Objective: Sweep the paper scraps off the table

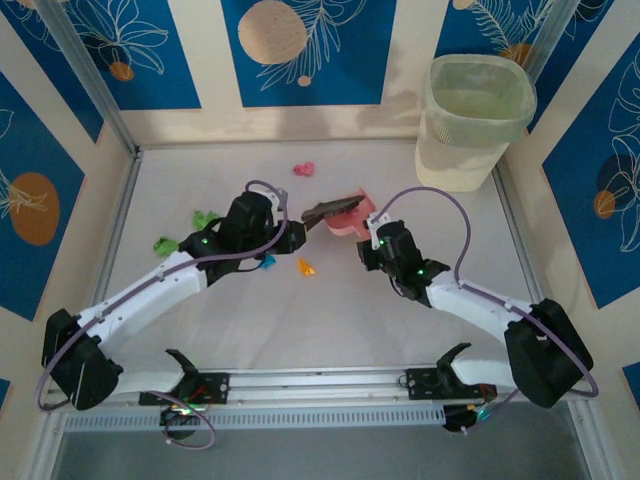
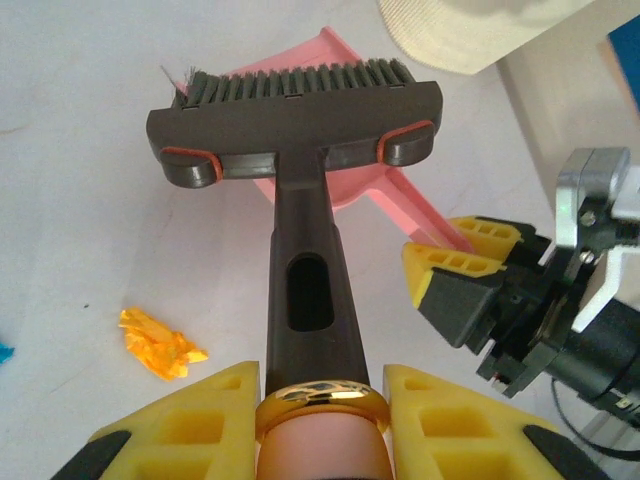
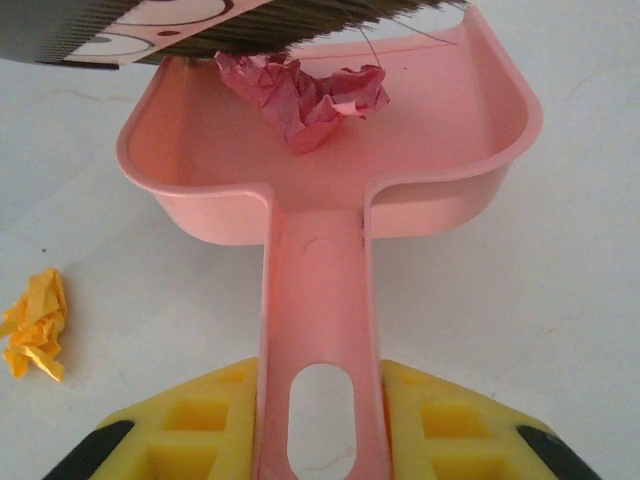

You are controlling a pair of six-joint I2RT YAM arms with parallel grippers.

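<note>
Two grippers, each clamped on a tool: the left gripper [image 2: 320,405] pinches the dark brush [image 2: 295,110] by its handle, the right gripper [image 3: 320,410] the pink dustpan [image 3: 330,215]. A crumpled pink scrap [image 3: 305,95] lies in the pan under the bristles; an orange scrap [image 2: 160,343], green scraps [image 1: 205,217] and a cyan scrap [image 1: 266,262] lie on the table [image 1: 330,320] nearby.

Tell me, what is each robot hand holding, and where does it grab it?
The left gripper holds the brush by its handle; the right gripper holds the pink dustpan by its handle end.
</note>
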